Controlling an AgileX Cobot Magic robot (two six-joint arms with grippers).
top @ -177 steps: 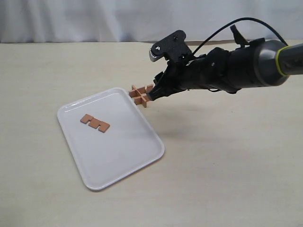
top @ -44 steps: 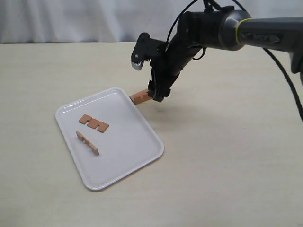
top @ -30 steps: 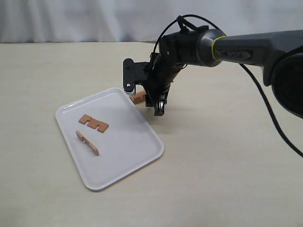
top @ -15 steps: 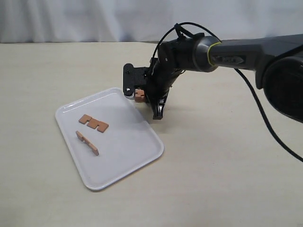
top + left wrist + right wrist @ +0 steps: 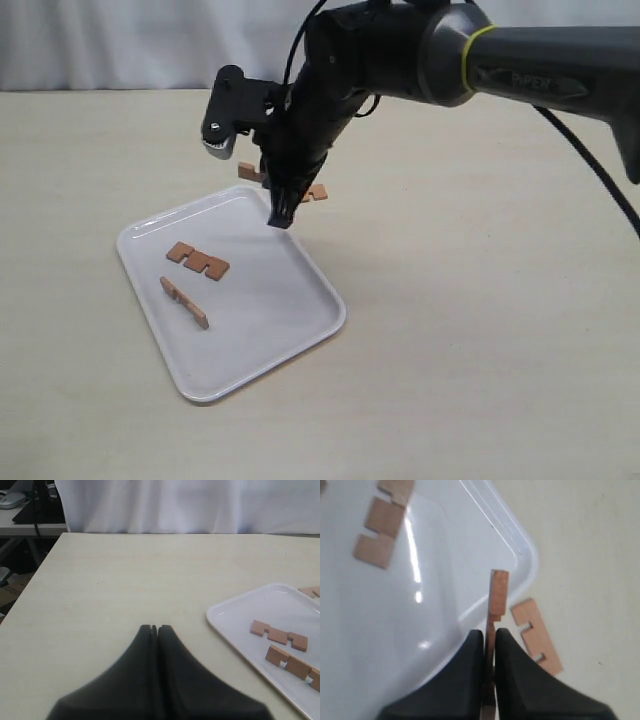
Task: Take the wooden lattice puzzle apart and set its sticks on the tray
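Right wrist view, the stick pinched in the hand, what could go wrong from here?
1. The right hand grips the stick near its middle, edge-on, right over the corner rim of the tray. Released here, it may tip outside.
2. A loose stick lies on the table just beyond that corner. Lowering the hand could knock it farther away.

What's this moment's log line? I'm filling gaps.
right gripper: shut on stick, over tray; tray: two sticks; table: one stick; left gripper: shut, empty
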